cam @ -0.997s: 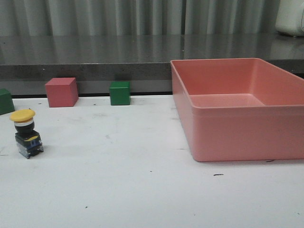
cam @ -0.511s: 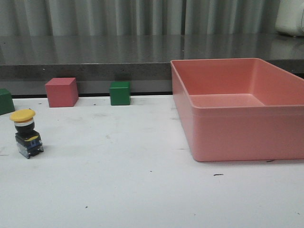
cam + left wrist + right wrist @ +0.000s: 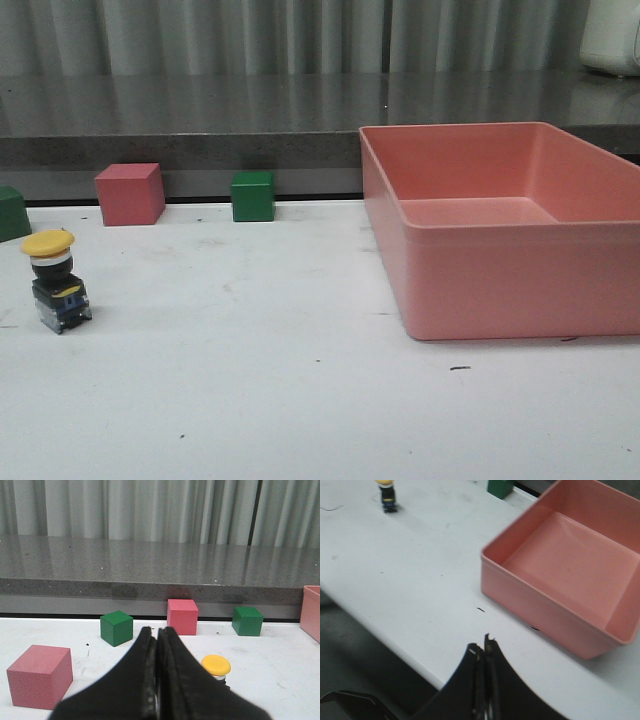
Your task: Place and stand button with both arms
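The button stands upright on the white table at the left, yellow cap up, black base down. It also shows in the left wrist view, partly hidden behind the finger, and small and far off in the right wrist view. My left gripper is shut and empty, a little short of the button and to one side of it. My right gripper is shut and empty, above the table's front edge, far from the button. Neither arm shows in the front view.
A large pink bin fills the right of the table, also in the right wrist view. A pink cube and green cubes line the back edge. Another pink cube sits near my left gripper.
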Controlling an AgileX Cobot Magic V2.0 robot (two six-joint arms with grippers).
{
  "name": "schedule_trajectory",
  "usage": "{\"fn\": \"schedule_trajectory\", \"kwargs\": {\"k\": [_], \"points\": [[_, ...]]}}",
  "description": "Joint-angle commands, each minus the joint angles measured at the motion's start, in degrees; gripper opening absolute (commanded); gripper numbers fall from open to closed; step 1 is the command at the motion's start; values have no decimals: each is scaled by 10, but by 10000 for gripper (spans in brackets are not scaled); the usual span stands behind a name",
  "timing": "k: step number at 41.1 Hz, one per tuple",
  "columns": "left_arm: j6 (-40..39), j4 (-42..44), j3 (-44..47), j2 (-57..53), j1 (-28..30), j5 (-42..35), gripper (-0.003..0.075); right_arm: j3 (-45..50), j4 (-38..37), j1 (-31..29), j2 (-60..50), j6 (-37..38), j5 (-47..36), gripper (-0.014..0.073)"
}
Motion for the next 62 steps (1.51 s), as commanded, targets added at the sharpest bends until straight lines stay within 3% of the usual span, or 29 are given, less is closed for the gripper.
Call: {"fn": "schedule_trajectory", "kwargs": {"k": [1, 13, 28, 49, 56, 62], "points": [[-7, 0, 8, -12, -4, -50, -20, 34, -3, -58, -19, -5, -98, -68], [-7, 0, 8, -12, -4, -50, -20, 253, 4, -220, -169, -5, -360, -68], [-7, 0, 8, -12, -4, -50, -20, 413, 6, -322, -258, -5, -539, -68], [-7, 0, 8, -12, -4, -50, -20, 411, 6, -324, -265, -5, -551, -68], [-7, 0, 8, -12, -4, -50, -20, 411, 97, -325, -270, -5, -556, -68], [-7, 0, 8, -12, -4, -50, -20, 411, 97, -325, -270, -5, -549, -68]]}}
